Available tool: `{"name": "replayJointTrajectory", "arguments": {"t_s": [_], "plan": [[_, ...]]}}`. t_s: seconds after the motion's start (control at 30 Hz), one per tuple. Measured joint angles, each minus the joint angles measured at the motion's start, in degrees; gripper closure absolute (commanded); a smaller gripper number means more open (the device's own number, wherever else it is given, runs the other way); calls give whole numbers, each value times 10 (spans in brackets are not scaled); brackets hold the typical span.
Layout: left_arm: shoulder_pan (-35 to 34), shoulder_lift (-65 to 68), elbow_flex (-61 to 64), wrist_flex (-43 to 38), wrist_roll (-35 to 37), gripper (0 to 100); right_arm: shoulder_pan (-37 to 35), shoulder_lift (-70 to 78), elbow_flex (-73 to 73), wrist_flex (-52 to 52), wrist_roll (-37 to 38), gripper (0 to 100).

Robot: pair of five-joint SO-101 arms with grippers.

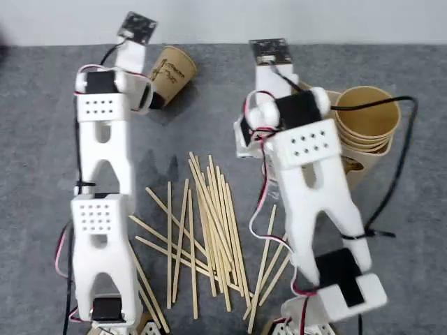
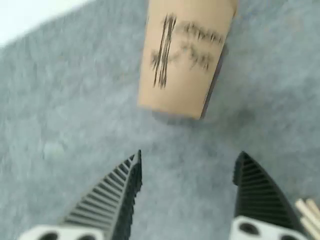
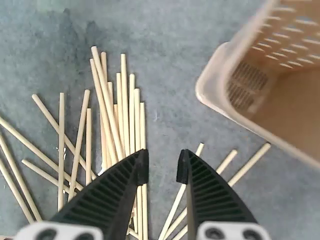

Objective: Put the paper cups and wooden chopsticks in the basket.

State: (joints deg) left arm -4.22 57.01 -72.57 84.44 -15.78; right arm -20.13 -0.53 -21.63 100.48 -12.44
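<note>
The left tool stood wide open with nothing between its ribbed black fingers. It hung low over the grey table. Just ahead of its tips, and not touched by them, a brown paper cup lay on its side. In the high view the same cup lay near the far edge of the table, its mouth turned away from the left arm. A few chopstick ends showed at the border of the left wrist view.

The right tool was nearly closed, with only a narrow gap between its fingers and nothing in it. It hovered above the wooden chopsticks, which lay scattered on the table with a tighter bundle in the middle. From above, the chopsticks spread between the two arms. The pale slotted basket stood beside the right tool, clear of the sticks. In the high view a stack of paper cups stood upright in the basket, partly hidden behind the right arm.
</note>
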Motion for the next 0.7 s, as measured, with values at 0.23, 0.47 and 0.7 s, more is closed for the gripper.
{"name": "replayJointTrajectory", "arguments": {"t_s": [0.23, 0.47, 0.7], "plan": [[25, 131, -141, -11, -11, 697, 25, -57, 62, 0, 0, 877], [24, 183, -146, -88, -11, 698, 44, -62, 84, 0, 35, 878], [21, 231, -154, -172, -11, 699, 47, -62, 84, 0, 39, 878]]}}
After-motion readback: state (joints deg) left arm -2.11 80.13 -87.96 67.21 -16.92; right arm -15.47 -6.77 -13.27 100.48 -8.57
